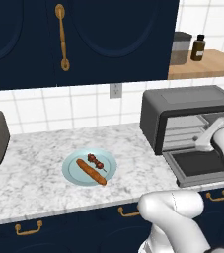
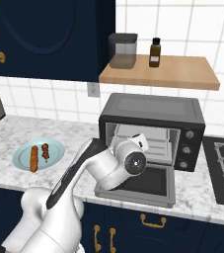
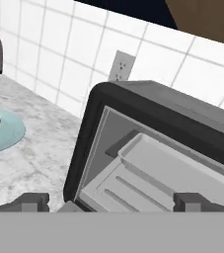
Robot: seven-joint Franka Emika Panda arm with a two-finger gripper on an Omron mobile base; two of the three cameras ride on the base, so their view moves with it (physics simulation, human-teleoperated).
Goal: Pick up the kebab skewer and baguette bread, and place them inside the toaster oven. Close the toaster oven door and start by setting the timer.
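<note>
The gripper (image 3: 111,200) is seen spread wide and empty before the toaster oven (image 2: 153,129), whose toaster oven door (image 2: 145,184) lies dropped flat near the counter edge. 1 baguette bread (image 1: 91,172) and 1 kebab skewer (image 1: 95,161) are left on 1 plate (image 1: 74,170), bare marble between.

I note a white marble surface (image 1: 39,163), white tiled wall (image 1: 59,106) with an outlet (image 1: 115,90), navy cabinets (image 1: 98,34) above, a wooden shelf (image 2: 163,71) at right.
</note>
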